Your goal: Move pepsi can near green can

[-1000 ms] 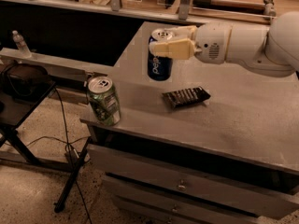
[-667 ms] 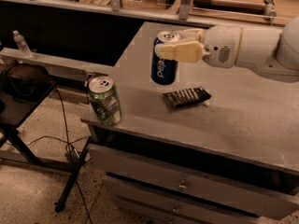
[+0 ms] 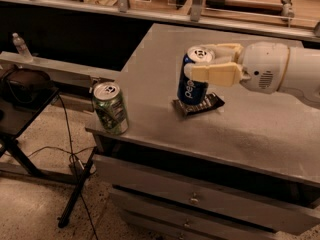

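The pepsi can (image 3: 191, 87) is dark blue with white lettering and a silver top. My gripper (image 3: 212, 64) is shut on its upper part, with the cream fingers (image 3: 215, 74) on both sides, and holds it upright over the middle of the grey table. The can's base is at a dark flat packet (image 3: 198, 104); I cannot tell if they touch. The green can (image 3: 110, 108) stands upright at the table's front left corner, well to the left of the pepsi can.
The grey table (image 3: 240, 129) has drawers under its front edge. A small dark side table (image 3: 25, 96) and cables stand on the floor at the left. A small bottle (image 3: 20, 45) stands on a ledge at the far left. Shelving runs along the back.
The gripper has carried the pepsi can to the right, so it now sits over the dark packet. The green can has not moved.
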{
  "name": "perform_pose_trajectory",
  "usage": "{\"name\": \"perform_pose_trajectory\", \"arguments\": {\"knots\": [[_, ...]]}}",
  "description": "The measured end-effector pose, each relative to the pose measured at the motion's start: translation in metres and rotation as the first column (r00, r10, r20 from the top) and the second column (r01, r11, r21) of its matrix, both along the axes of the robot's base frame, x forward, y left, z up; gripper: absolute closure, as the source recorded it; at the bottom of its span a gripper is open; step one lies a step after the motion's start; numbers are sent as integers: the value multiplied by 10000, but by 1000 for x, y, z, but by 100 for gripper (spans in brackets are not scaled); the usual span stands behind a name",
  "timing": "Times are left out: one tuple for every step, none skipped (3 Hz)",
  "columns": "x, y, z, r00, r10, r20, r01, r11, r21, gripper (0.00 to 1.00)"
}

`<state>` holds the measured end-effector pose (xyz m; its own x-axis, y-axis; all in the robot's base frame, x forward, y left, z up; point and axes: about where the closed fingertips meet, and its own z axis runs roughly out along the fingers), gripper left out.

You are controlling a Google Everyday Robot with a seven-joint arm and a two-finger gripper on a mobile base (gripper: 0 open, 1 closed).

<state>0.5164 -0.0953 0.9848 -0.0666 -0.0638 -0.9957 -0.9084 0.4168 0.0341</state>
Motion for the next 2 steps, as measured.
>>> {"name": "perform_pose_trajectory", "arguments": {"knots": [[-15,-2,-10,9987,10,514,-9,10000,-31,100],[-33,7,-19,9963,344,790,-332,9993,-164,100]]}}
